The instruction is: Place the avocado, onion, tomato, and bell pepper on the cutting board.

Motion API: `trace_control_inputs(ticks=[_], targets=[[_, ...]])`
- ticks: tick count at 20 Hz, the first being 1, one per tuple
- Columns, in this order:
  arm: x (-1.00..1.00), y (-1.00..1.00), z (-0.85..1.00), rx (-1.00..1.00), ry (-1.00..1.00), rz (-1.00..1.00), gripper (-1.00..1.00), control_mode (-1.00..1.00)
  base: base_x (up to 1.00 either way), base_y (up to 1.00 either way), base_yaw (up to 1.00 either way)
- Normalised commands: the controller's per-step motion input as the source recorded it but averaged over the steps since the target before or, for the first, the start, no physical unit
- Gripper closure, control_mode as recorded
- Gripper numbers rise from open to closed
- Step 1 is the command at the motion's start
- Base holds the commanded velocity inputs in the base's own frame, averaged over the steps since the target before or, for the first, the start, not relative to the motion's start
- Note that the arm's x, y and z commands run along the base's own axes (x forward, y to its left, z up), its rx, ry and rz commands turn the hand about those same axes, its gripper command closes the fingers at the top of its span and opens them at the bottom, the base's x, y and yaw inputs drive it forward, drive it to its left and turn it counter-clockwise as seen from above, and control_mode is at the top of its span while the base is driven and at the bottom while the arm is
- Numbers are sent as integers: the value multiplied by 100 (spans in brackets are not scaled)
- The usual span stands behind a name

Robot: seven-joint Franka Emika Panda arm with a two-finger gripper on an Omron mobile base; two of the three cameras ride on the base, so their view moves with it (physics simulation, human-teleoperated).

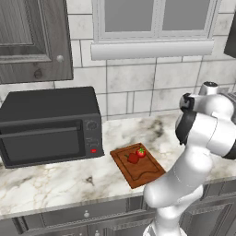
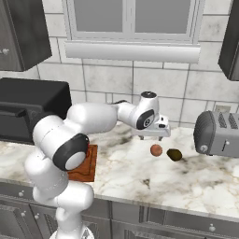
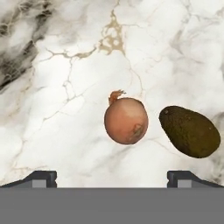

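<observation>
The tomato (image 1: 141, 151) and bell pepper (image 1: 132, 158) are already lying on the cutting board (image 1: 138, 171). The onion (image 3: 126, 120) and avocado (image 3: 189, 131) are waiting on the worktop (image 3: 65, 109), with the pincer (image 3: 112, 177) hanging open and empty above them.

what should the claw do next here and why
Probably lower straight down over the onion and close on it. The claw is open and hovers above the marble counter, with the onion lying roughly between its fingertips and the avocado off to one side. The tomato and bell pepper already sit on the cutting board.
</observation>
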Motion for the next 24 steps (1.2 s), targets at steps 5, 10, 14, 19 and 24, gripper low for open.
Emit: trace_control_inputs(ticks=[5,10,14,19,24], targets=[[25,-12,-18,0,2,0,-100,-100,0,0,0],[26,-6,-19,0,3,0,-100,-100,0,0,0],[18,-2,-17,0,3,0,-100,-100,0,0,0],[8,-1,-25,0,5,0,-100,-100,0,0,0],[5,-2,-28,0,5,0,-100,-100,0,0,0]])
